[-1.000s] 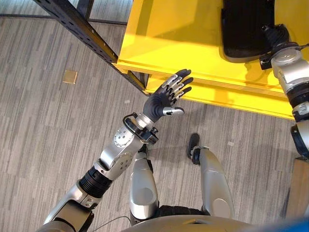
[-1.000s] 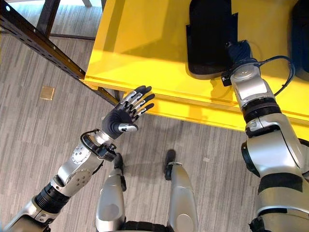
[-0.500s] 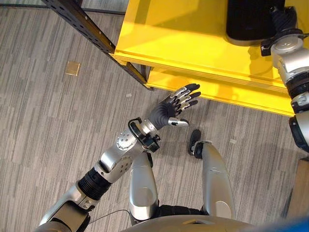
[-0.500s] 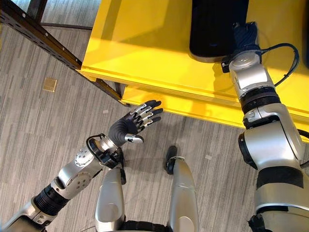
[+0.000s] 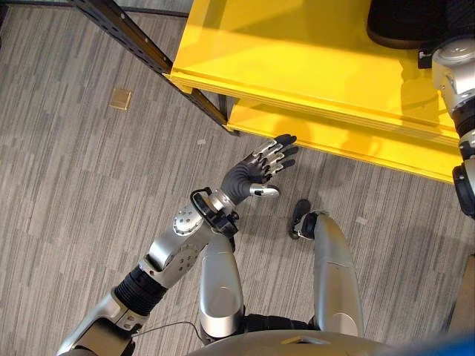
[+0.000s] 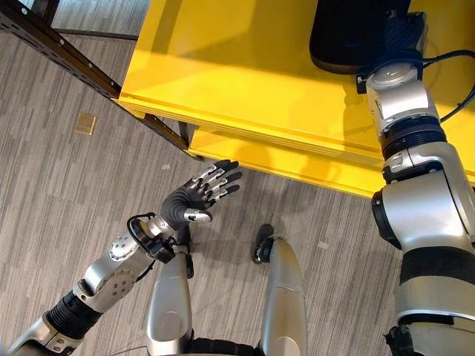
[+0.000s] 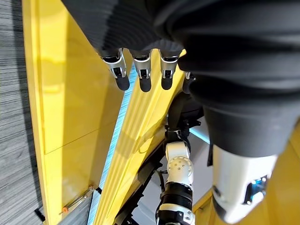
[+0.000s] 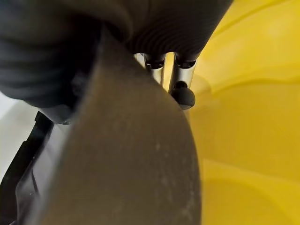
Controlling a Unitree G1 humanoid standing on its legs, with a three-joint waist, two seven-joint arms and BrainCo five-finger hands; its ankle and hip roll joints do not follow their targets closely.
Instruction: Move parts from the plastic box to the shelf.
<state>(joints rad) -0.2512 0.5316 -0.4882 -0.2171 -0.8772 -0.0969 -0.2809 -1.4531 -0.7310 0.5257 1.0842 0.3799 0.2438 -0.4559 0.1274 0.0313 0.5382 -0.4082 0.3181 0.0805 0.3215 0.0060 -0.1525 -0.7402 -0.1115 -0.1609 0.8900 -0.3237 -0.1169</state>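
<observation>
left hand (image 5: 256, 169) had dropped below the yellow shelf's (image 5: 297, 67) front edge, fingers spread, empty. right hand (image 6: 401, 33) gripped the black part (image 6: 349, 33) there; placement underway.

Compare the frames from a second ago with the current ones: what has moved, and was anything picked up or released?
The left hand, open and empty, has drawn back from the edge of the yellow shelf and now hangs over the floor. The whole picture also shifted, so the head camera moved. The right hand stays at the black part on the shelf; it is still gripping it. Nothing was visibly taken or let go.
</observation>
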